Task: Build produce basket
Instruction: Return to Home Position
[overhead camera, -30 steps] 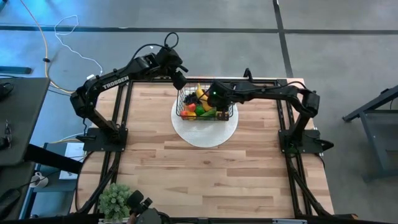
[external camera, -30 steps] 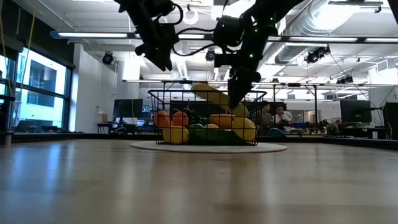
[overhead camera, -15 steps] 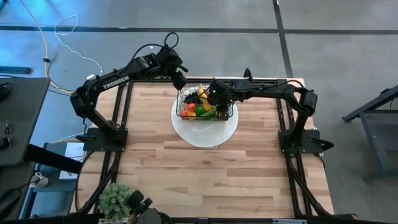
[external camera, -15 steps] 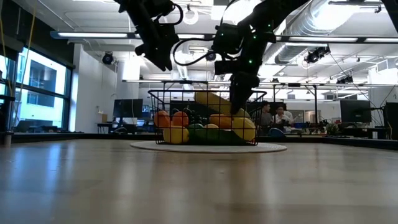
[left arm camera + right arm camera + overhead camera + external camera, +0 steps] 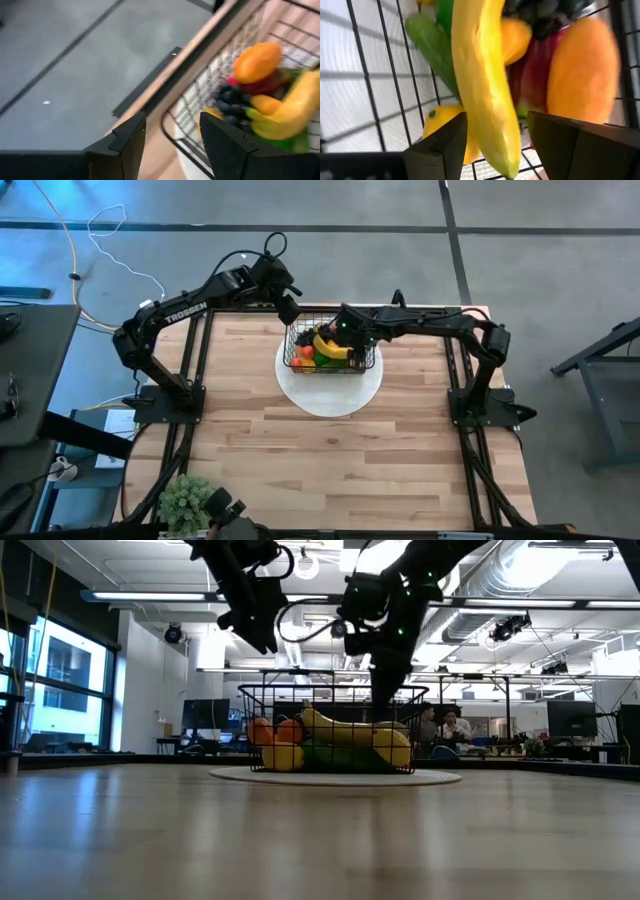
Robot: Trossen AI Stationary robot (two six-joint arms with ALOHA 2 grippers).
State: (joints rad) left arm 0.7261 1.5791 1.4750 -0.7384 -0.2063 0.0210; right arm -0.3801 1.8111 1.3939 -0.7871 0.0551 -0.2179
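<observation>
You see the basket [image 5: 320, 700] standing on the round white plate [image 5: 330, 395], near the far edge of the tabletop [image 5: 330, 465]. It is filled with produce. The banana [image 5: 333, 348] lies on top of the pile, beside the orange fruit [image 5: 257, 61] and the dark grapes [image 5: 227, 97]. Your right gripper [image 5: 345, 328] reaches down into the basket. Its jaws are released, wide apart, and the banana lies free under them. Your left gripper [image 5: 288, 306] hovers beside the basket's far left corner, outside the wire, its jaws also released and empty.
</observation>
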